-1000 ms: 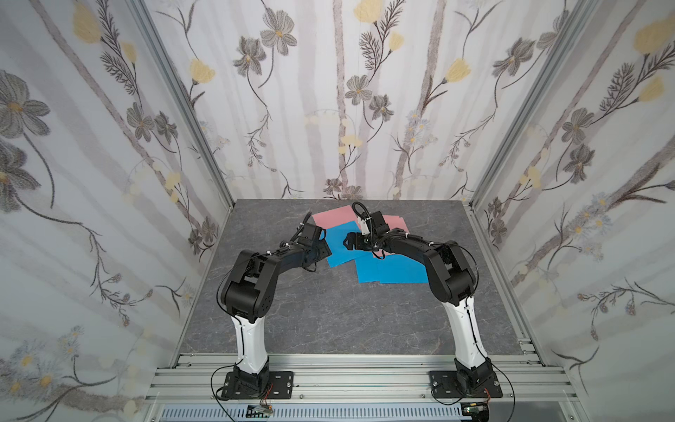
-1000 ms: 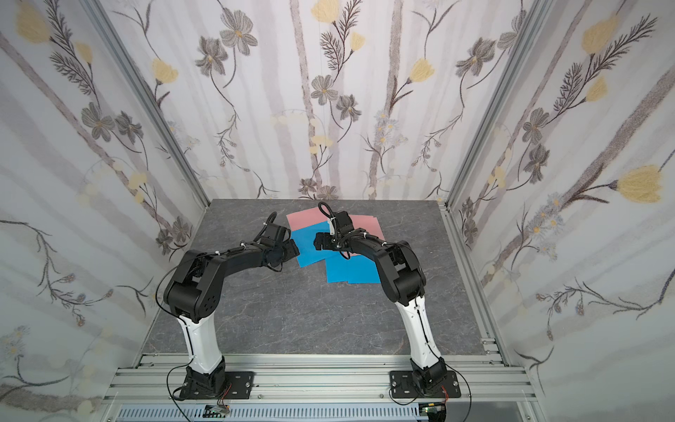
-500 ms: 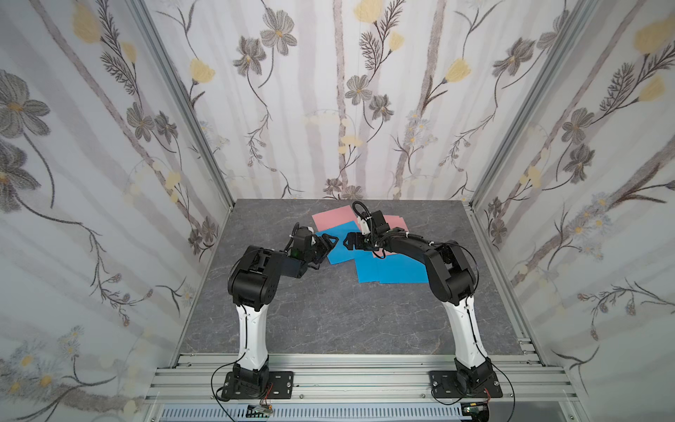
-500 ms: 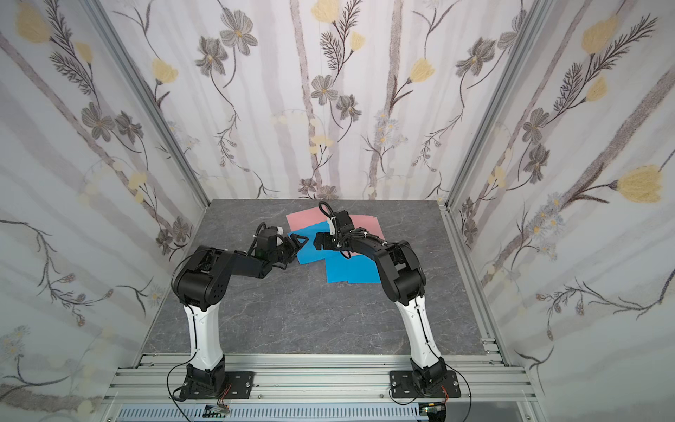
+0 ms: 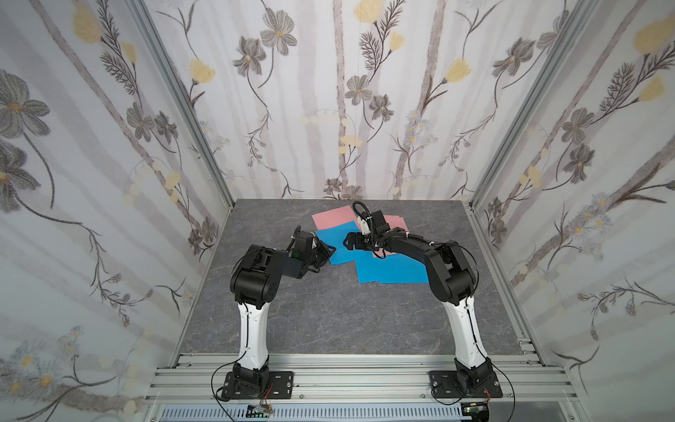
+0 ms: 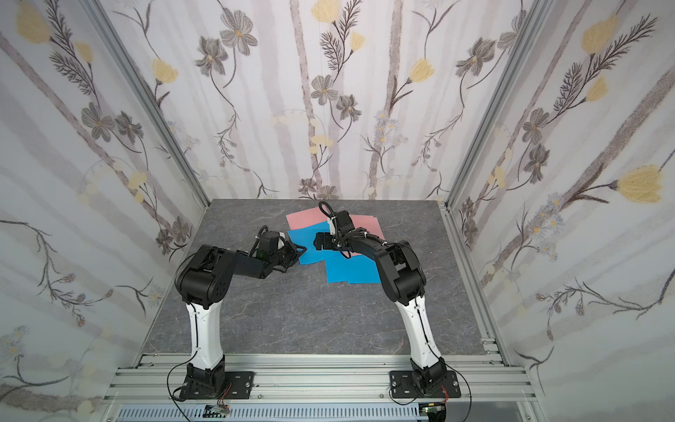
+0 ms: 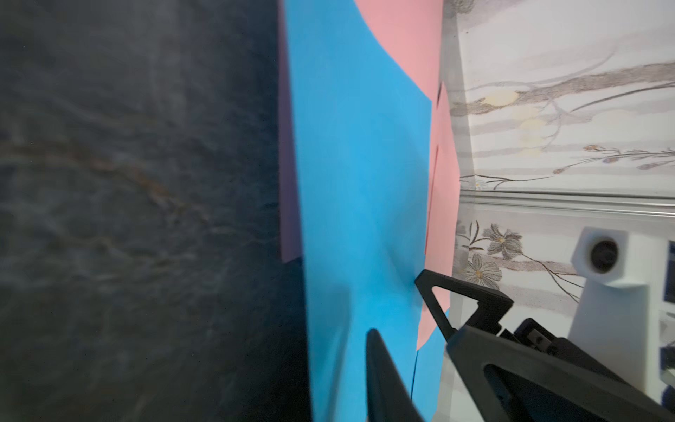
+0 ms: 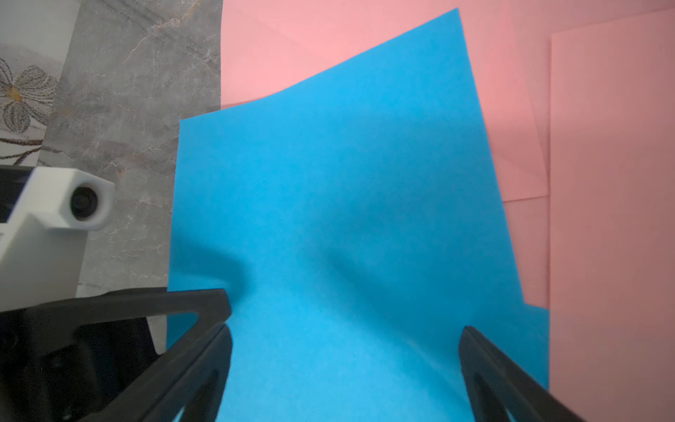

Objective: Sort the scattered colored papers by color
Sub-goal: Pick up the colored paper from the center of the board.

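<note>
Grey marble-pattern table (image 5: 328,318) carries all the colored papers in its far half, in both top views. Pink sheets (image 5: 332,215) lie farthest back. A blue sheet (image 5: 338,244) overlaps their near edge. Lower blue sheets (image 5: 391,272) lie nearer the robot, partly under the right arm.

**Top views**
- The left gripper (image 5: 327,252) sits at the left edge of the blue sheet (image 6: 308,254).
- The right gripper (image 5: 347,243) is over the same sheet, facing the left gripper (image 6: 301,250) from close by.
- Jaw spacing of either gripper is too small to read here.
- The pink sheets (image 6: 305,217) and lower blue sheets (image 6: 350,272) lie flat.

**Left wrist view**
- The blue sheet (image 7: 361,182) fills the middle, with the table (image 7: 128,182) on one side and the pink sheets (image 7: 401,36) on the other.
- Both fingers of the left gripper (image 7: 372,332) show, one lying against the sheet. The jaws are closed, pinching the blue sheet at its edge.
- A shadow runs under the sheet's free edge.
- The right gripper (image 7: 431,288) enters from the side, with its white camera housing (image 7: 602,255) behind it.

**Right wrist view**
- The right gripper (image 8: 343,329) has its jaws spread wide. Nothing is clamped between them. Both fingers (image 8: 204,365) stand over the blue sheet (image 8: 328,219).
- The sheet is buckled, with a ridge running between the fingers.
- The pink sheets (image 8: 328,47) lie beyond and beside it.
- The left gripper (image 8: 219,303) meets the sheet's edge.
</note>
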Tool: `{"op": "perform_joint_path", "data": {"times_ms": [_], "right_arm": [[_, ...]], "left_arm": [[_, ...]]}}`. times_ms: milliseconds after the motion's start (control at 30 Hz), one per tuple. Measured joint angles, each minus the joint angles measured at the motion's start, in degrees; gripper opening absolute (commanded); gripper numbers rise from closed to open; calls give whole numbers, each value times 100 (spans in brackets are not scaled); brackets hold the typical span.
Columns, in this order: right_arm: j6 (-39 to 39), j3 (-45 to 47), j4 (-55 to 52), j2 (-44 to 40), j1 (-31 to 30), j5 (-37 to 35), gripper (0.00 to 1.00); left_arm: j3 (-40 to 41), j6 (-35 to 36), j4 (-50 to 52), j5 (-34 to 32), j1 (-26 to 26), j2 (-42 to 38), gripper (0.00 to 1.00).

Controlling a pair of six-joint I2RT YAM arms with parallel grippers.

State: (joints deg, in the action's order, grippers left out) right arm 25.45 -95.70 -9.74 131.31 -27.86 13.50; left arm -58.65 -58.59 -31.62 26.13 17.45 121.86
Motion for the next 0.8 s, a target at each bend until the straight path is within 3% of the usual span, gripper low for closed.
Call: {"op": "perform_joint_path", "data": {"times_ms": [233,433,800], "right_arm": [[-63,79,33,-98,-11,59,100],[-302,610,-693,-713,-72,140,100],[-752,1596,-1152,-1814,57,-907,100]], "left_arm": [[-256,247,1123,-98,37,-262,0],[-612,787,2312,-396,83,-490,0],[-1084,2376,5536,-1746,350,-1784,0]]}}
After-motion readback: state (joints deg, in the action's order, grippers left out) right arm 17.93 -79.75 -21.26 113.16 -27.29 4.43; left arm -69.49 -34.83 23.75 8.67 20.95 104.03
